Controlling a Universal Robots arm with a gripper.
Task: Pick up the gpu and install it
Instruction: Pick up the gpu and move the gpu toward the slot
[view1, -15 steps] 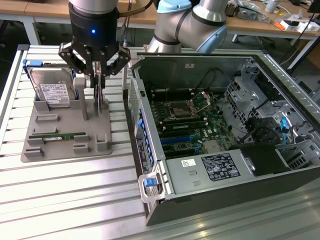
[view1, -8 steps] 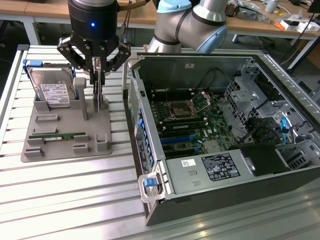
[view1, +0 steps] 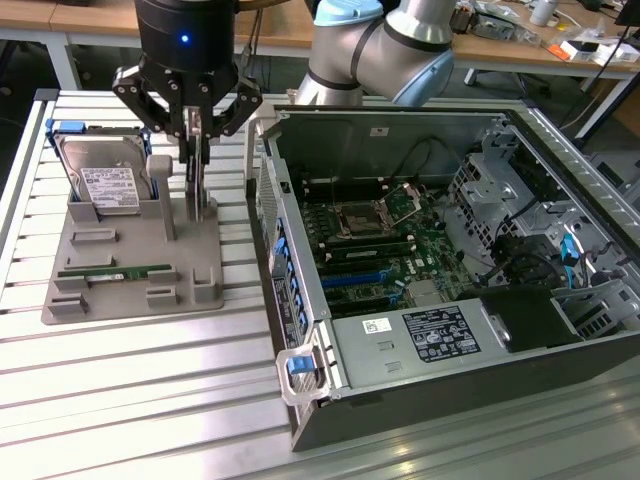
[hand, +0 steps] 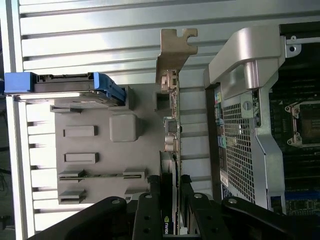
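The gpu (view1: 203, 195) stands on edge in a slot of the grey holder plate (view1: 130, 295) on the exterior view's left. From above in the wrist view, the gpu (hand: 172, 125) is a thin dark card with its silver end bracket (hand: 176, 47) at the far end. My gripper (view1: 197, 150) comes straight down over it, one black finger against each side of the card. The gripper (hand: 172, 192) is shut on the card's near end. The card still sits in the holder.
A silver hard drive (view1: 105, 175) with blue rails leans in the holder beside the gpu, and a green memory stick (view1: 115, 271) lies on the plate. The open computer case (view1: 300, 300) with its motherboard (view1: 380, 240) stands close on the exterior view's right. Its rear wall (hand: 240, 130) is next to the card.
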